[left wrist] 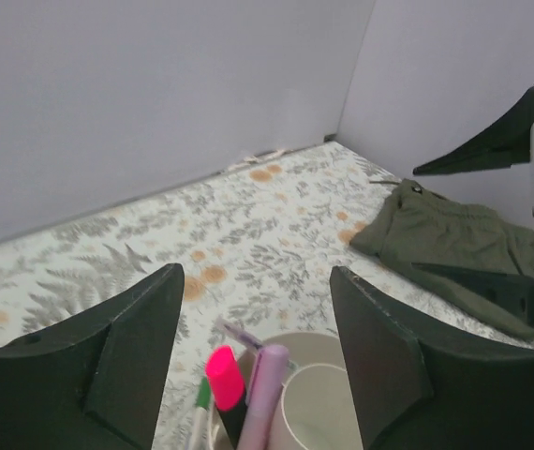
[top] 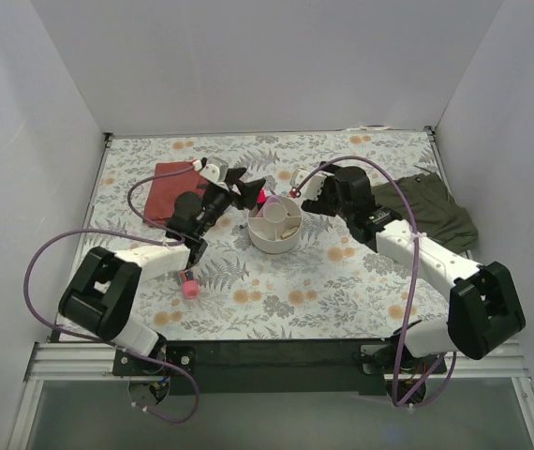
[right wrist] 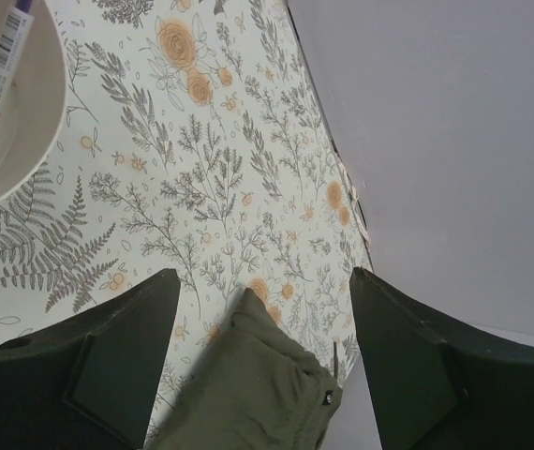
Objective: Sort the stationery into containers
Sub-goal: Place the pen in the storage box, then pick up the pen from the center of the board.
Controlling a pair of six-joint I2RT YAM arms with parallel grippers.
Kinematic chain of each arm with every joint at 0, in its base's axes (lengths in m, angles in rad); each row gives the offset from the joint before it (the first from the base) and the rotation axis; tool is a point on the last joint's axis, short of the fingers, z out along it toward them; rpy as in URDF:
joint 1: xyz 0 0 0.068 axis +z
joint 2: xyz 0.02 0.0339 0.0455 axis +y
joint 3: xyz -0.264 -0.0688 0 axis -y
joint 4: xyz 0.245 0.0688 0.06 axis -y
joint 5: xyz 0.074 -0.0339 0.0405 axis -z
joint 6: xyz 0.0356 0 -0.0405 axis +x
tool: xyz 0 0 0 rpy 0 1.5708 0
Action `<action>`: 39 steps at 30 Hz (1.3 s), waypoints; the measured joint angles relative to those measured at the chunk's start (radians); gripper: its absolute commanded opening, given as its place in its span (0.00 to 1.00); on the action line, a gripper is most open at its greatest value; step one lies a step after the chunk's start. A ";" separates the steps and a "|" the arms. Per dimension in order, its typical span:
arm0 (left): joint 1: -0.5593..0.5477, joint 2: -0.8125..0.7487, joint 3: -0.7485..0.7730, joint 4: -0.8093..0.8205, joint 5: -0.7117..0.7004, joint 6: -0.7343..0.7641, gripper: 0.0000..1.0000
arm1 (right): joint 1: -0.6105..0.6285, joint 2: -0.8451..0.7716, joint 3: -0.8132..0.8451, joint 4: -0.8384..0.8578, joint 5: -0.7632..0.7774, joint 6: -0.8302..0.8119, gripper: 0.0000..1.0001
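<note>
The round white organiser point(top: 274, 228) stands mid-table. A black highlighter with a pink cap point(left wrist: 223, 377), a lilac pen point(left wrist: 265, 394) and a green-capped pen point(left wrist: 201, 398) stand in one of its outer compartments, beside the central cup point(left wrist: 328, 412). A barcoded pen point(right wrist: 3, 52) lies inside its rim point(right wrist: 47, 141). My left gripper point(top: 248, 190) hovers open and empty at the organiser's left edge; the wrist view point(left wrist: 256, 281) shows its jaws wide apart above the pens. My right gripper point(top: 306, 195) is open and empty at the organiser's right, over the olive-green cloth's corner point(right wrist: 262, 281). A pink marker point(top: 190, 286) lies on the table by my left forearm.
The folded rust-red cloth point(top: 173, 186) lies at the back left behind my left arm. The olive-green cloth point(top: 428, 211) lies at the right under my right arm, and shows in the right wrist view point(right wrist: 248, 384). White walls enclose the floral table point(top: 276, 291) on three sides.
</note>
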 measured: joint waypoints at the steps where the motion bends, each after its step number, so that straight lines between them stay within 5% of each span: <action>1: 0.003 -0.032 0.013 -0.021 -0.003 0.018 0.67 | 0.000 0.007 0.010 0.000 0.000 0.008 0.82; 5: 0.021 -0.134 0.088 -0.163 -0.023 0.095 0.74 | 0.000 0.035 0.044 0.001 0.004 0.050 0.82; 11: 0.151 -0.158 0.234 -0.504 0.034 0.196 0.68 | -0.001 0.076 0.077 -0.002 0.007 0.127 0.80; 16: 0.317 0.081 0.589 -0.841 0.191 0.293 0.64 | -0.010 0.094 0.103 -0.030 -0.007 0.202 0.78; 18: 0.330 0.175 0.702 -0.970 0.247 0.335 0.77 | -0.016 0.099 0.118 -0.054 -0.019 0.231 0.78; 23: 0.317 0.435 0.956 -1.254 0.367 0.415 0.72 | -0.040 0.100 0.137 -0.105 -0.056 0.288 0.77; 32: 0.309 0.645 1.067 -1.432 0.430 0.454 0.51 | -0.064 0.100 0.137 -0.136 -0.085 0.322 0.76; 39: 0.303 0.703 1.118 -1.442 0.425 0.463 0.48 | -0.080 0.101 0.137 -0.137 -0.096 0.330 0.76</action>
